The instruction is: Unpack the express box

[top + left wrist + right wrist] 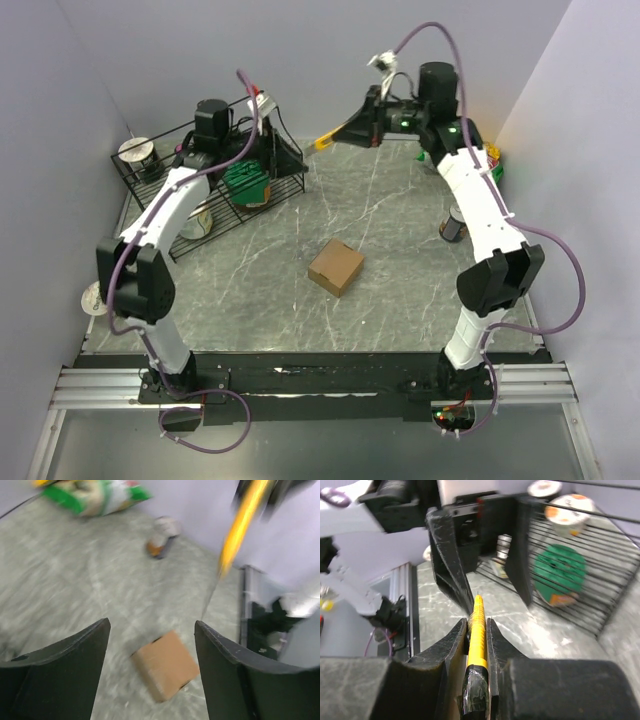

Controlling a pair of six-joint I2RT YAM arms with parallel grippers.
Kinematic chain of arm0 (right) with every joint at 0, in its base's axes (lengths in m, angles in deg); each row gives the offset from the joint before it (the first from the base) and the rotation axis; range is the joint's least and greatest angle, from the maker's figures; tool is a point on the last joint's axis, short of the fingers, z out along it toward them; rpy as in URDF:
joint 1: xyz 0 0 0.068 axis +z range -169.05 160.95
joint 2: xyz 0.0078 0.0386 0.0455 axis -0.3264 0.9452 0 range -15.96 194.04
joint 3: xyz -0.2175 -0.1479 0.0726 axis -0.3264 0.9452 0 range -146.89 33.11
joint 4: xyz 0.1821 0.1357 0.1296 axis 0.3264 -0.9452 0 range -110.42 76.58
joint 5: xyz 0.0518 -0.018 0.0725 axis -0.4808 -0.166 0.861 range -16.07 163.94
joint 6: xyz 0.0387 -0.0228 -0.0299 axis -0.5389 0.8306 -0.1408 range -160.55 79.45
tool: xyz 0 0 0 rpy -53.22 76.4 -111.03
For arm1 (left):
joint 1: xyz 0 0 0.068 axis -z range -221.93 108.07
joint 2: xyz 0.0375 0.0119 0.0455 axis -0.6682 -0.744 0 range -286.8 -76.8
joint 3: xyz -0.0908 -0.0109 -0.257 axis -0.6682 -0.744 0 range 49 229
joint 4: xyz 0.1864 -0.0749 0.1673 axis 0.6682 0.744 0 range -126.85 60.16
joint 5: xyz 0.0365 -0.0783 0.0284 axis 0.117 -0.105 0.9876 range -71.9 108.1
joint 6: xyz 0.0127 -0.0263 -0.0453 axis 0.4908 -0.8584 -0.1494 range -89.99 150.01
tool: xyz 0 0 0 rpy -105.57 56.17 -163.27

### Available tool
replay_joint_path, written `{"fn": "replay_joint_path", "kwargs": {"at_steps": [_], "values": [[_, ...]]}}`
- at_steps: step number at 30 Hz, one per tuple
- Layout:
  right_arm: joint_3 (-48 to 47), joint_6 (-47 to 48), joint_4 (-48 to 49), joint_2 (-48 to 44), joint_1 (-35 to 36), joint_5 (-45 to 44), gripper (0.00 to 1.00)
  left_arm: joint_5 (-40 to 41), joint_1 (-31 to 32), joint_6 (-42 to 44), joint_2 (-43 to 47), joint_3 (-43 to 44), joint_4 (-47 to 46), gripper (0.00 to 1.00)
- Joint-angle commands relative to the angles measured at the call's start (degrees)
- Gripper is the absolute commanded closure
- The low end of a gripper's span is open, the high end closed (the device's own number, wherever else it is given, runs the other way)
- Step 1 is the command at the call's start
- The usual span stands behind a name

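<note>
The express box [336, 267], a small brown cardboard carton, lies closed on the grey table's middle. It also shows in the left wrist view [165, 666], below and between the open fingers. My left gripper [288, 158] is open and empty, raised beside the black wire rack [225, 205], far from the box; the left wrist view [152, 626] shows it too. My right gripper [352, 128] is raised at the back centre, shut on a yellow utility knife [324, 141]. The knife [478, 625] points at the left gripper's fingers [449, 555] from between the right gripper's [477, 621] closed fingers.
The rack holds a green packet [559, 572] and cups [567, 510]. A can [453, 225] stands at the right by the right arm. A green snack bag [97, 495] lies at the back right. A cup [137, 152] stands behind the rack, and a roll [92, 298] lies at the left edge.
</note>
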Motion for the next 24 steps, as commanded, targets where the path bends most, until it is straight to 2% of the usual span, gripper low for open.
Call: {"fn": "replay_joint_path", "kwargs": {"at_steps": [1, 2, 4, 7, 9, 10, 11, 13, 14, 15, 18, 19, 20, 21, 22, 24], "values": [[-0.31, -3.37, -2.60, -5.60, -4.63, -8.77, 1.00, 13.62, -0.39, 12.19, 8.47, -6.41, 9.08, 0.29], [0.13, -1.25, -4.73, -6.48, -4.63, -14.46, 1.00, 15.29, 1.09, 14.56, 10.65, -10.25, 10.23, 0.30], [3.45, 2.01, -7.37, -9.02, -5.59, -16.88, 1.00, 17.15, 3.46, 22.90, 13.12, -15.10, 12.95, 0.33], [9.15, 7.72, -9.31, -13.59, -6.82, -20.92, 1.00, 18.38, 10.22, 35.73, 18.22, -25.64, 16.91, 0.37], [13.82, 9.22, -8.28, -16.93, -6.82, -29.49, 1.00, 18.21, 14.36, 40.57, 21.64, -33.71, 15.79, 0.39], [19.67, 9.23, -6.70, -20.52, -7.26, -31.81, 1.00, 19.34, 15.51, 41.12, 22.36, -36.19, 14.38, 0.41], [22.17, 8.62, -3.64, -22.12, -7.44, -34.27, 1.00, 20.04, 17.61, 41.82, 22.54, -38.92, 13.50, 0.45], [25.26, 7.29, -3.69, -24.85, -7.79, -39.12, 1.00, 22.41, 20.08, 44.02, 21.40, -39.12, 14.98, 0.51], [25.44, 7.64, -3.87, -25.47, -7.88, -39.13, 1.00, 23.55, 22.44, 44.64, 19.22, -37.99, 15.94, 0.60], [24.92, 9.12, -6.31, -25.65, -7.88, -39.39, 1.00, 24.78, 23.33, 44.12, 18.07, -37.28, 16.74, 0.64], [19.83, 9.66, -11.50, -23.81, -8.75, -30.90, 1.00, 25.15, 25.09, 39.75, 13.59, -34.90, 15.61, 0.77], [23.82, 9.93, -9.86, -25.37, -9.19, -22.51, 1.00, 25.15, 25.45, 38.68, 12.62, -34.90, 13.25, 0.80], [27.00, 10.71, -7.41, -26.78, -10.16, -20.77, 1.00, 26.02, 26.41, 37.88, 10.96, -35.60, 12.18, 0.84], [30.60, 10.37, -4.69, -28.27, -10.16, -21.97, 1.00, 27.07, 27.11, 37.18, 10.07, -35.95, 11.39, 0.85], [37.16, 9.06, 1.17, -31.25, -10.08, -26.25, 1.00, 28.47, 27.55, 36.91, 9.54, -36.30, 9.55, 0.87], [41.34, 5.73, 4.29, -32.94, -10.08, -37.59, 1.00, 31.46, 28.00, 36.38, 8.13, -37.54, 8.40, 0.88]]}}
